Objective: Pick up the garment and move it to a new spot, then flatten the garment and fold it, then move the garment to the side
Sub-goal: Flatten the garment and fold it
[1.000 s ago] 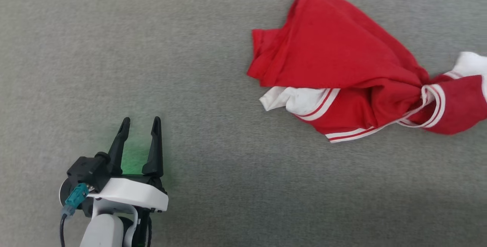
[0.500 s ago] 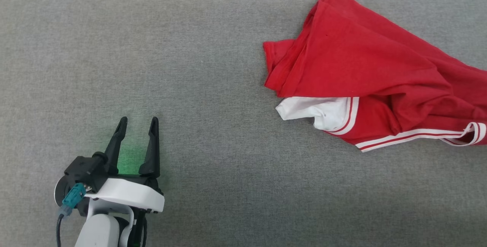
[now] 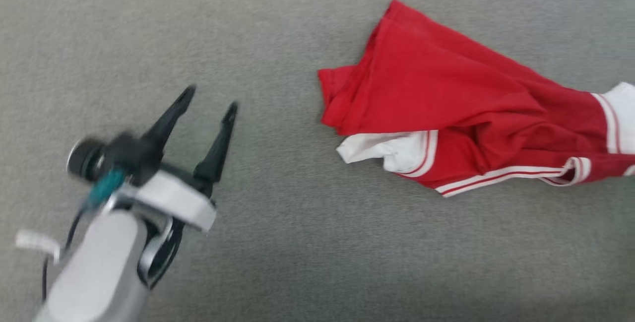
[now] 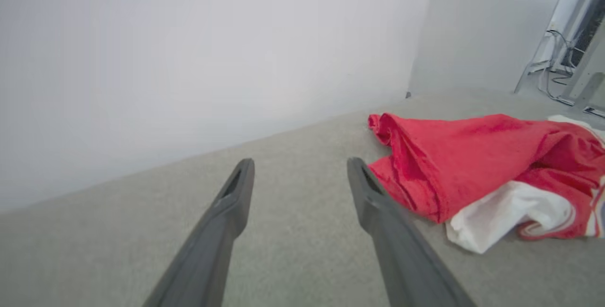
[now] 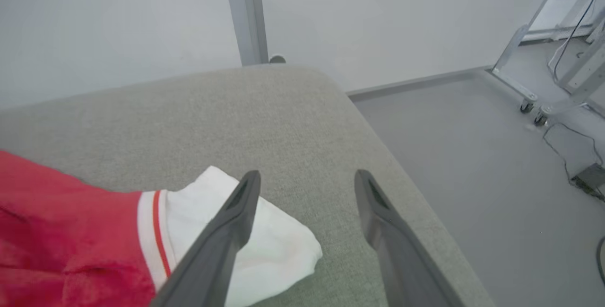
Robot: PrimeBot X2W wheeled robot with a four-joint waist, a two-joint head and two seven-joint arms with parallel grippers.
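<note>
One broad grey padded surface [image 3: 297,242] spreads under everything in the head view, with a pale wall [image 4: 189,61] behind it. In the right wrist view a grey floor [image 5: 472,155] lies beyond its rounded corner toward 3 o'clock.

The garment [image 3: 446,98] lies crumpled on the surface at about 2 o'clock in the head view and runs off that view's 3 o'clock edge. Neither gripper holds it. Its red body is bunched in long folds. A white sleeve [image 3: 382,148] sticks out at the garment's 7 o'clock side, and striped trim [image 3: 496,178] runs along its 5 o'clock edge.

The left gripper [image 3: 212,97] sits at 8 o'clock in the head view, blurred, well apart from the garment. Its two dark fingers are spread wide with nothing between them and point toward 1 o'clock. A teal connector [image 3: 104,188] shows on its wrist.

The right gripper [image 5: 307,174] also has its fingers parted and empty, over bare surface near the corner. A second white sleeve [image 5: 279,250] lies at 7 o'clock in its own view. One finger crosses in front of that sleeve, and I cannot tell whether they touch.
</note>
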